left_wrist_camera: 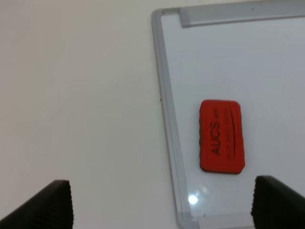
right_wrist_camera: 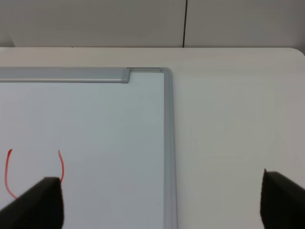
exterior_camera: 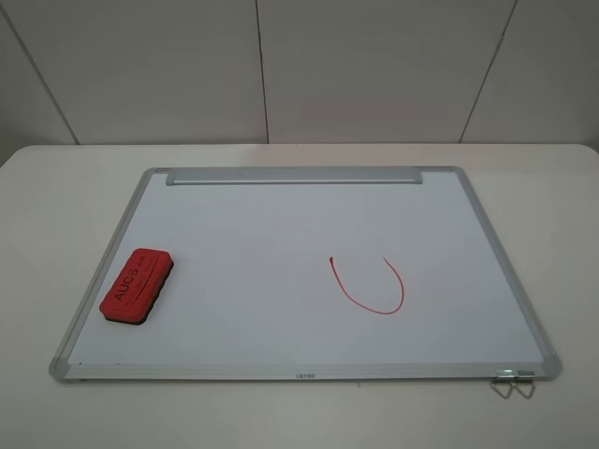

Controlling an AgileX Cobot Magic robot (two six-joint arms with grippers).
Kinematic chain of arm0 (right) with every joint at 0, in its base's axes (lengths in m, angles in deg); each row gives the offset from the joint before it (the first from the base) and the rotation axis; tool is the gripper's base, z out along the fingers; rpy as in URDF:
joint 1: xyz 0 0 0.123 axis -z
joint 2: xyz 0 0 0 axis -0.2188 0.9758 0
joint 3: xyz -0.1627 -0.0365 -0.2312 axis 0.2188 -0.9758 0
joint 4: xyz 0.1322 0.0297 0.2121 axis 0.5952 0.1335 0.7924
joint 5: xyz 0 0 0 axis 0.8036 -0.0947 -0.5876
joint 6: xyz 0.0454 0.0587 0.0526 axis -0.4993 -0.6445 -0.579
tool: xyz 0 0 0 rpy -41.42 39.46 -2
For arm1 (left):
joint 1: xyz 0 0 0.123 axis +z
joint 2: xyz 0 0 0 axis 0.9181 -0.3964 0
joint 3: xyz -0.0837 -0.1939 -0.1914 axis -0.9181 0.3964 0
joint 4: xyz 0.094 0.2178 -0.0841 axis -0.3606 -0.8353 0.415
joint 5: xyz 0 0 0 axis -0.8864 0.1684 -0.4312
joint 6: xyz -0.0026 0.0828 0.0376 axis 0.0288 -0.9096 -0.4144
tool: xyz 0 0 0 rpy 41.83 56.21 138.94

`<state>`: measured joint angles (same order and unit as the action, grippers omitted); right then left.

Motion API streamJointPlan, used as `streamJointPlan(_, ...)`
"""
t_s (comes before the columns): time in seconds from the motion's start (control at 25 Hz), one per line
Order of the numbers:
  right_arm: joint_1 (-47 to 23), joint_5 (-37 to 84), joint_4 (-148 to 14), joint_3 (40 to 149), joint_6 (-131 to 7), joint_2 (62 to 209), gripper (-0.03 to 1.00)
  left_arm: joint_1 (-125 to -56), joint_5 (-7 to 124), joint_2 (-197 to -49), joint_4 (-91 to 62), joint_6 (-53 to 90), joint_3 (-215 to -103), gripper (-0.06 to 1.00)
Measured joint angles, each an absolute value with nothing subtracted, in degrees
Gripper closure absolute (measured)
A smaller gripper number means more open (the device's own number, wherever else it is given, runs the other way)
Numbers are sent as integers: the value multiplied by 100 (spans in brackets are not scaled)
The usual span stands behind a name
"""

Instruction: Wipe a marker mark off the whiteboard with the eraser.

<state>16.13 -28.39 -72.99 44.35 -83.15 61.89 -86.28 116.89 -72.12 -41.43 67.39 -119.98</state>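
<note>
The whiteboard (exterior_camera: 281, 224) lies flat on the table, silver-framed, with its tray strip (exterior_camera: 295, 176) along the far edge. The red eraser (exterior_camera: 138, 286) rests lettering-up on the board near its left frame; in the left wrist view the eraser (left_wrist_camera: 222, 136) lies ahead of my open left gripper (left_wrist_camera: 162, 206), apart from it. No T-shaped marker mark shows in any view. A red U-shaped curve (exterior_camera: 370, 285) sits right of the board's middle. My open right gripper (right_wrist_camera: 162, 205) hovers over the board's right frame (right_wrist_camera: 167, 143), with the curve (right_wrist_camera: 60, 164) near one fingertip. Neither gripper appears in the exterior view.
The pale table (exterior_camera: 56, 187) surrounds the board on all sides. Two small metal wire clips (exterior_camera: 513, 384) hang at the board's near right corner. A panelled wall (exterior_camera: 281, 65) stands behind the table.
</note>
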Motion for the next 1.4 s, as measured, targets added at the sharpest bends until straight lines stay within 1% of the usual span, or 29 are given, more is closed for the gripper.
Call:
streamJointPlan(0.16,1613,-2839,-7299,4435,-8315,6189,26,-8628,12332,-6644,-4074,6713,-11998,17)
streamJointPlan(0.32,1613,-2839,-7299,4435,-8315,6189,26,-8628,12332,-6262,-3787,6426,-11998,17)
streamJointPlan(0.56,1613,-2839,-7299,4435,-8315,6189,26,-8628,12327,-5410,-2659,5399,-11964,17)
streamJointPlan(0.68,1613,-2839,-7299,4435,-8315,6189,26,-8628,12243,-5011,-2483,5233,-11782,17)
streamJointPlan(0.96,1613,-2839,-7299,4435,-8315,6189,26,-8628,12131,-4957,-2354,5233,-11097,17)
streamJointPlan(1.4,1613,-2839,-7299,4435,-8315,6189,26,-8628,11980,-4957,-2495,5115,-11029,17)
